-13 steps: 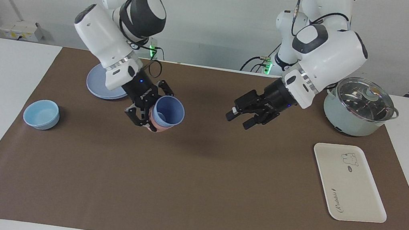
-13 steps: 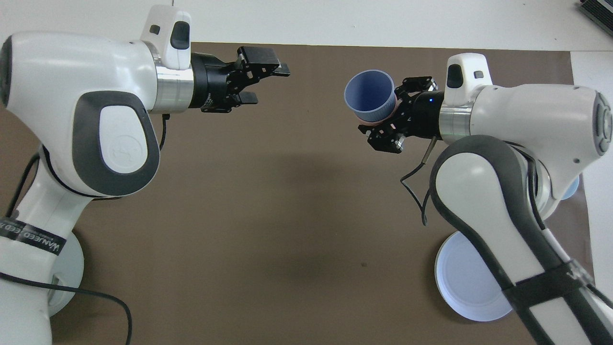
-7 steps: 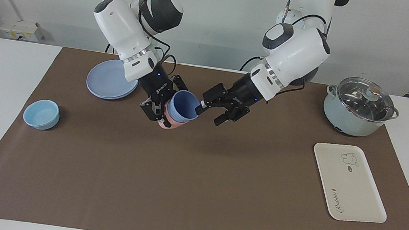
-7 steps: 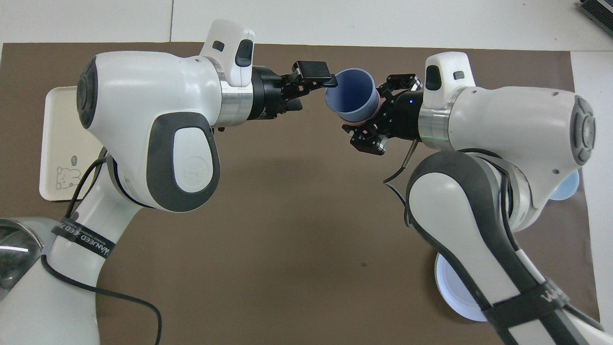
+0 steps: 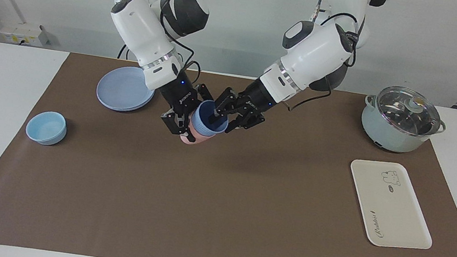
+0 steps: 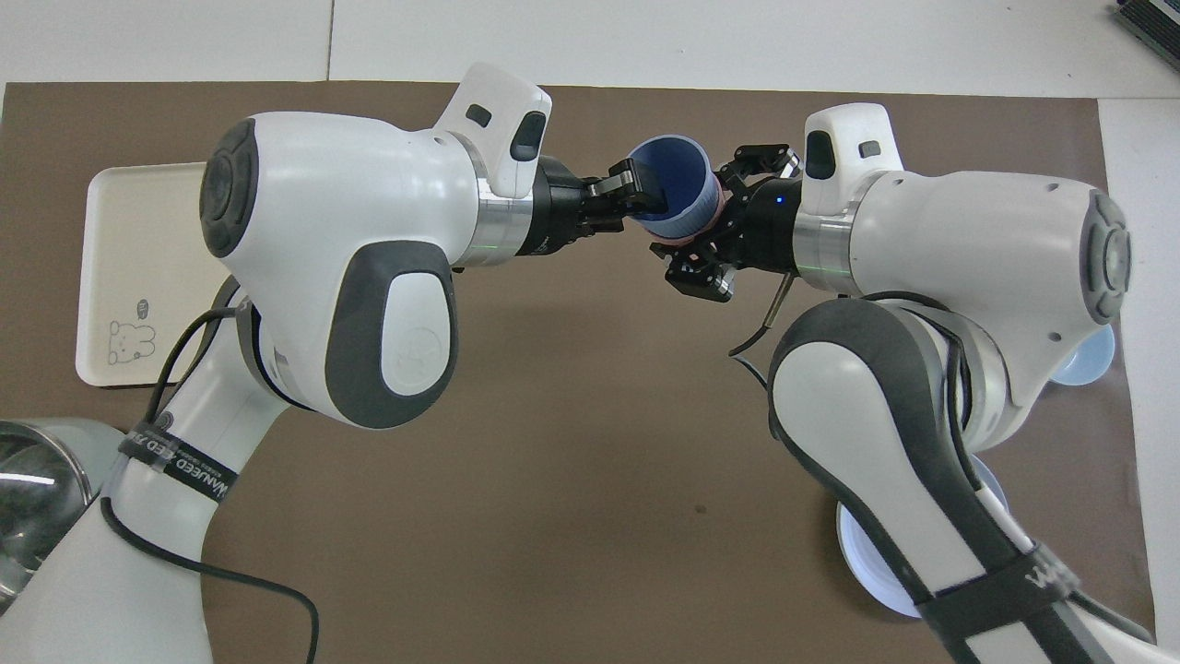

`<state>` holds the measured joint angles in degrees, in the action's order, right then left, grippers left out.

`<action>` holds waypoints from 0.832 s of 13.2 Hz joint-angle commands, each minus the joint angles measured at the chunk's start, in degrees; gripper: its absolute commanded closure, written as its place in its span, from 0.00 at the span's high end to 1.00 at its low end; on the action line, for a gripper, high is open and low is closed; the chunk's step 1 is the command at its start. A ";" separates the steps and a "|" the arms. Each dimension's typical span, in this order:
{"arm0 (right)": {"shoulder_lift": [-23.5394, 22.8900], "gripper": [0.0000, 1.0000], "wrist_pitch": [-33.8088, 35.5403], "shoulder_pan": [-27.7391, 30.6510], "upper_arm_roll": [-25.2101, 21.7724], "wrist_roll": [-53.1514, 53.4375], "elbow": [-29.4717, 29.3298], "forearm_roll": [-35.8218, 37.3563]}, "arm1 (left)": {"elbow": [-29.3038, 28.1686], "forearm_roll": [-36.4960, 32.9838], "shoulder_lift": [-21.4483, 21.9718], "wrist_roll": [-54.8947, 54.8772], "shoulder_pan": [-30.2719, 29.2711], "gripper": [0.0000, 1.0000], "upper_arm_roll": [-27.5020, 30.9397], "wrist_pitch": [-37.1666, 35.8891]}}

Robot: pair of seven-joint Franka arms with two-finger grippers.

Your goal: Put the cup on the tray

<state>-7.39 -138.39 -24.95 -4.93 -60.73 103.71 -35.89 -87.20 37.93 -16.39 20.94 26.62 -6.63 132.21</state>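
Both arms angle down and inward, wrists meeting above mid-mat. Right gripper [image 5: 178, 122] clamped on salmon-pink plastic tumbler [image 5: 192, 136], with the periwinkle-blue tapered plastic cup [image 5: 208, 119] nested in it. Cup is airborne over the brown mat [image 5: 218, 199], tilted, mouth toward the left gripper [image 5: 222, 117]. Left fingers straddle the cup's rim, one inside; can't tell if clamped. Cream-white rectangular tray [image 5: 390, 204] flat at the left arm's end, well apart.

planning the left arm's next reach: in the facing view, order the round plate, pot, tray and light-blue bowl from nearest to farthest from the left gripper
From the left gripper:
1. Round plate, toward the right arm's end.
2. Pot, toward the left arm's end.
3. Light-blue bowl and tray, at the two ends of the table: too close to call.
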 commanded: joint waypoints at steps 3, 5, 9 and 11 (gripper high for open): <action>0.36 0.00 -2.49 -0.01 0.10 1.49 1.23 1.97 | 5.11 -3.21 -1.45 2.08 0.36 0.00 1.09 -5.82; 0.36 0.00 -2.76 -0.01 0.19 1.58 1.32 2.05 | 6.07 -3.65 -1.72 2.96 0.01 0.00 1.18 -6.17; 0.36 0.00 -3.63 -0.01 0.19 1.49 1.84 1.97 | 15.29 -5.67 -4.88 4.63 -4.10 0.00 1.53 -16.44; 0.36 0.00 -3.64 0.07 0.19 1.23 1.84 1.97 | 15.66 -6.81 -4.18 4.37 -8.49 0.00 1.70 -17.77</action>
<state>-7.57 -140.76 -25.15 -4.94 -60.73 104.79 -35.67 -74.97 33.86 -19.27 24.25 22.29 -4.94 117.49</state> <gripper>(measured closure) 0.167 0.934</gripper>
